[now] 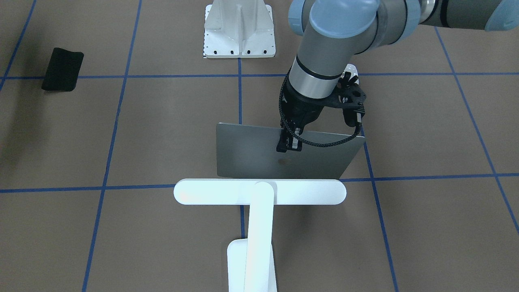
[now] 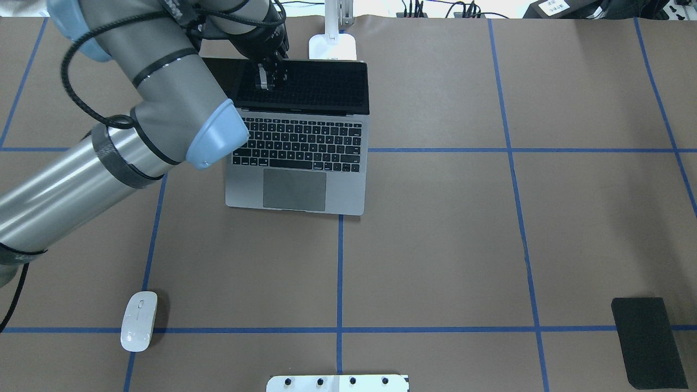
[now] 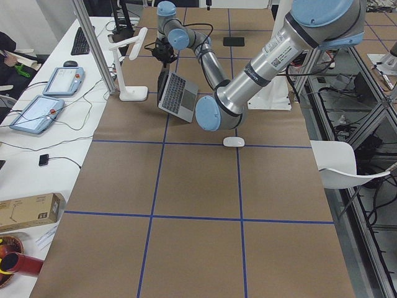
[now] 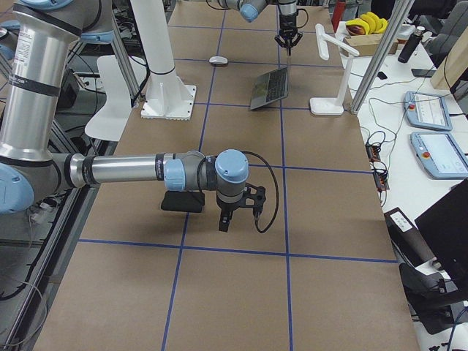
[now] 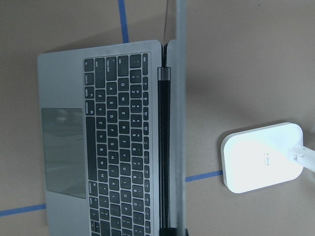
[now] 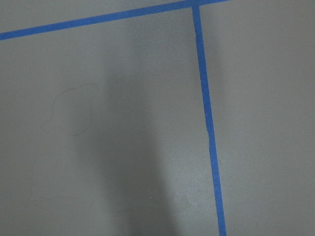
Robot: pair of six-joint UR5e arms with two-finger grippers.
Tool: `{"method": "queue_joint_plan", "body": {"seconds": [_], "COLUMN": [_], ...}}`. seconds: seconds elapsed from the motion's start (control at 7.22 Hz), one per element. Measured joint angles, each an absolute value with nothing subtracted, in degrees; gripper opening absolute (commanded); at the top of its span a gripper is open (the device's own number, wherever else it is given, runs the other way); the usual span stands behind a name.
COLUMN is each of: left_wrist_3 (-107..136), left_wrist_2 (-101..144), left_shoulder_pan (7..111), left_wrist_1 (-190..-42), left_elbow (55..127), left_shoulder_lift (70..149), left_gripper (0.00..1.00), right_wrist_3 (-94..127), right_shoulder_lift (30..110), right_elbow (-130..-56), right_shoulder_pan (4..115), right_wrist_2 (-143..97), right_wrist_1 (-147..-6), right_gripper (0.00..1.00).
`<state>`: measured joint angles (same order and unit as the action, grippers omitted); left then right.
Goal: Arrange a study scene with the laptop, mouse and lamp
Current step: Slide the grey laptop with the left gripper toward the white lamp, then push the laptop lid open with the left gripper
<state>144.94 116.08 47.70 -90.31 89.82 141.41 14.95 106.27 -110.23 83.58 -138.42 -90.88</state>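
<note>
- Jaws of my left gripper point(image 1: 288, 145) are pinched on the top edge of the laptop point(image 2: 297, 158) lid, one finger on the screen side and one on the back, as far as the front and wrist views show.
- My right gripper point(image 4: 225, 223) hangs over the table point(image 2: 435, 245) near the black mat point(image 2: 648, 340). Its jaws are open.
- The laptop sits open on the table at the far side from me, its keyboard tilted, with the hinge side off the table, and facing me and its lid close to upright.
- The lamp point(image 1: 259, 192) stands just behind the lid, with its long head close to the lid's back.
- The mouse point(image 2: 139, 321) lies well apart from the laptop, on my left and near my side of the table.
- I judge the step in hand to be setting the lid angle.
- To do it well, I should swing my wrist on an arc about the hinge point(image 5: 164, 147) rather than push straight back, so the base neither slides nor lifts further.
- The pinch should be light and square to the edge, because the panel is thin and a skewed grip would twist it.
- I should stop while the lid is short of the lamp's head.
- I should then release and lift straight up off the edge so the set angle is not disturbed.
</note>
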Motion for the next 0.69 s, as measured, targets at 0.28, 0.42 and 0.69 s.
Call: {"method": "queue_joint_plan", "body": {"seconds": [0.28, 0.42, 0.69], "left_wrist_3": [146.37, 146.6, 147.1], "left_wrist_2": [111.97, 110.67, 108.84], "left_shoulder_pan": [45.56, 44.66, 43.72], "left_wrist_1": [-93.3, -94.34, -97.62], "left_elbow": [87.07, 86.21, 83.38], "left_shoulder_lift": [141.11, 140.88, 140.93], "left_gripper": [0.0, 0.0, 0.0], "right_wrist_3": [14.94, 14.94, 14.94], "right_shoulder_lift": [106.62, 106.66, 107.0], "right_elbow": [-110.16, -110.1, -110.06], "right_shoulder_pan": [83.61, 83.61, 83.6], "right_wrist_2": [-138.61, -138.93, -139.29], "right_wrist_1": [-90.88, -90.88, -90.86], "right_gripper": [1.0, 1.0, 1.0]}}
